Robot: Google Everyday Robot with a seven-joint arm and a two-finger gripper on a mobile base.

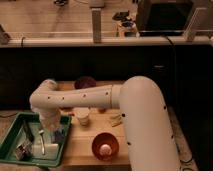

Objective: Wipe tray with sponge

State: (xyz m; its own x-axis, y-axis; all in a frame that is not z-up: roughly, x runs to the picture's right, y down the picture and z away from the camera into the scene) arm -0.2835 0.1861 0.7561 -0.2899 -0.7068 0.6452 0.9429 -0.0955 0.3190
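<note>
Reaching down from a bent white arm (pixel 75 97) into the tray (pixel 15 131) at the near-left corner of the tabletop (pixel 78 145), and holding the pincer (pixel 44 141) shut some way above the tray's floor, right at the sponge (pixel 51 148). Looking to be working through the wiping step itself rather than the pick-up, judging by the pincer's position over the tray and by the sponge lying on the tray floor toward the near-right side. Keeping the pincer together, not apart; whether clamped on a thin part of the sponge: cannot tell.

Calling next, most likely, for pressing the sponge flat and dragging it in strokes across the bare green floor. Also calling for keeping inside the raised rim and steering around a dark item (pixel 22 149) lying in the tray's near-left corner. Needing, too, a push gentle enough to avoid sliding the tray off the tabletop's edge.

Holding a thin silvery thing and a small white one in the tray besides the sponge and that dark item. Sharing the tabletop with a red bowl (pixel 95 143) just right of the tray near the front edge, cradling one small pale round thing (pixel 105 149). Sharing it also with a white cup (pixel 82 116) just beside the tray's far-right corner, contents hidden, and with a dark bowl (pixel 85 81) at the back, partly behind the arm, inside not showing.
</note>
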